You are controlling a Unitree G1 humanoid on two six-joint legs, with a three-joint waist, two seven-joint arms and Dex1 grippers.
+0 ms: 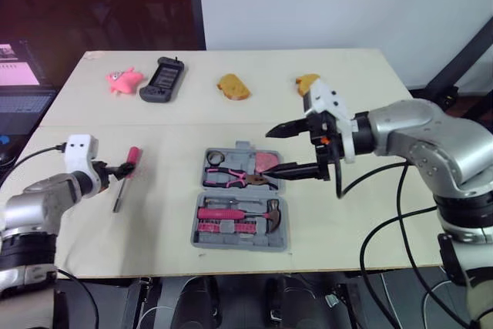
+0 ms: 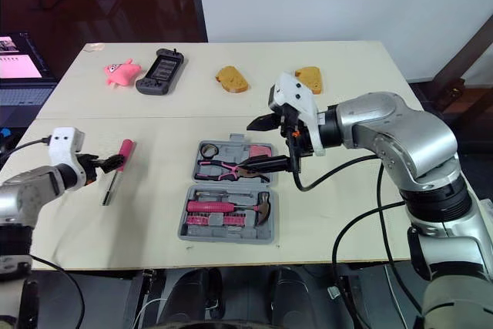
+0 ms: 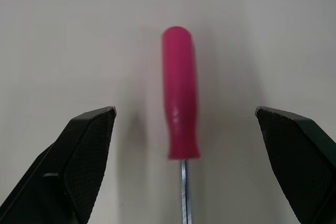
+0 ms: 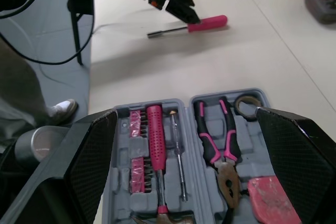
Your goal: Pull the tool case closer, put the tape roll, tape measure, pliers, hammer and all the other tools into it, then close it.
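Pink screwdriver (image 3: 181,103) lies btwn wide-apart fingers of left tool (image 1: 123,169), seemingly untouched; right tool (image 1: 270,153) gapes over tool case (image 1: 239,247).

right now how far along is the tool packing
Mostly done: the tool case lies open with pliers, hammer and tape roll inside. In hand: the left gripper is open around the pink screwdriver lying on the table, not yet gripped; the right gripper hovers open over the case. To do: put the screwdriver in, close the case.
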